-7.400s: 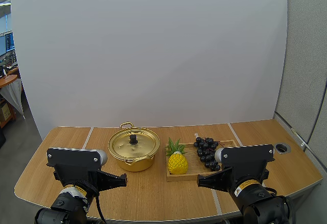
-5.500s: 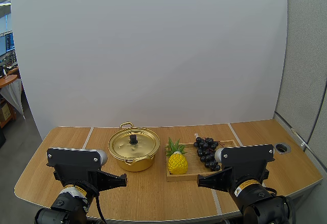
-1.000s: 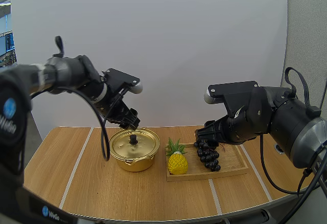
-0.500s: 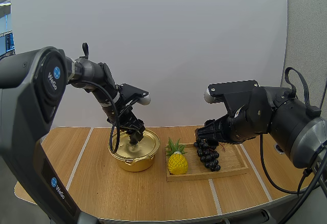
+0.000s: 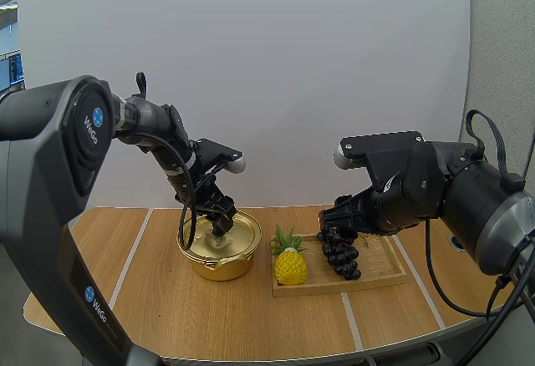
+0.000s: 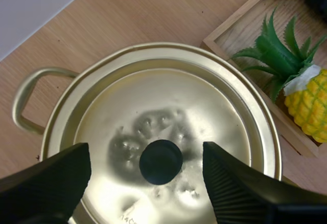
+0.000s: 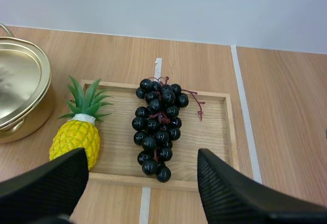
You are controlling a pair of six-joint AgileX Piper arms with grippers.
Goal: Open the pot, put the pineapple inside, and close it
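Observation:
A gold pot [image 5: 219,245] stands on the table with its lid [image 6: 153,111] on. My left gripper [image 5: 221,222] hovers just over the lid, open, with the black knob [image 6: 161,161] between its two fingers [image 6: 51,178]. The yellow pineapple [image 5: 290,264] with green leaves sits at the left end of the wooden tray [image 5: 384,270], right of the pot. My right gripper [image 5: 338,216] hangs open above the tray, over the grapes [image 7: 157,127], with the pineapple [image 7: 76,137] off to one side.
The bunch of dark grapes [image 5: 338,249] lies in the middle of the tray [image 7: 214,132]. The pot has a loop handle [image 6: 25,96] at the side away from the tray. Bare wooden tabletop [image 5: 251,316] stretches in front of the pot and the tray.
My left gripper has come down and forward from in front of the pot to sit over the lid's knob. The right arm has risen and shifted to hang over the grapes.

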